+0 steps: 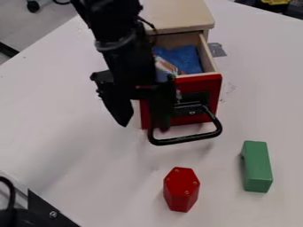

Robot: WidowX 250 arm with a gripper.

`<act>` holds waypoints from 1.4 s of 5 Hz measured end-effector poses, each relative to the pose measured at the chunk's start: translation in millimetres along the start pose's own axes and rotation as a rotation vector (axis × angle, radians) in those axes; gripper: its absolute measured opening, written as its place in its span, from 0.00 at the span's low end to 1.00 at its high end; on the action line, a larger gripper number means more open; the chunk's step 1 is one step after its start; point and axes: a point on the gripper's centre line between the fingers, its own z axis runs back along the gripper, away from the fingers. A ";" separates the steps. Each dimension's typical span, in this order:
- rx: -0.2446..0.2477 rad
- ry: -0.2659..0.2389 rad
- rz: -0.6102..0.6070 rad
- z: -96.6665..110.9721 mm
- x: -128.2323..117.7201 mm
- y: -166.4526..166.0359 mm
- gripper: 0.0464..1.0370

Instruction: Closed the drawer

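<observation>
Drawer (209, 89) stood open, gripper (144, 126) before its red front.
The worktop's (65, 102) far-left edge ran diagonally, a wide stretch of surface lying between it and the gripper; the wooden cabinet (177, 12) stood toward the far edge, the drawer pulled out toward the near side, blue cloth (188, 60) inside. Nearer still, worktop showed between the black handle (190, 138) and the red six-sided block (181, 189), with the green block (257, 166) well apart, toward the right. The gripper's fingers were spread wide with nothing held, one overlapping the drawer front beside the handle; whether it touched could not be told. The arm (118, 40) hung steeply down, gripper pointing at the worktop.
</observation>
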 end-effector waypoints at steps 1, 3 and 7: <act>0.005 0.013 -0.052 -8.1 -12.9 -10.2 0.96; 0.009 0.037 -0.136 -20.3 -27.8 -18.7 0.96; -0.010 -0.001 -0.215 -25.8 -38.6 -22.0 0.96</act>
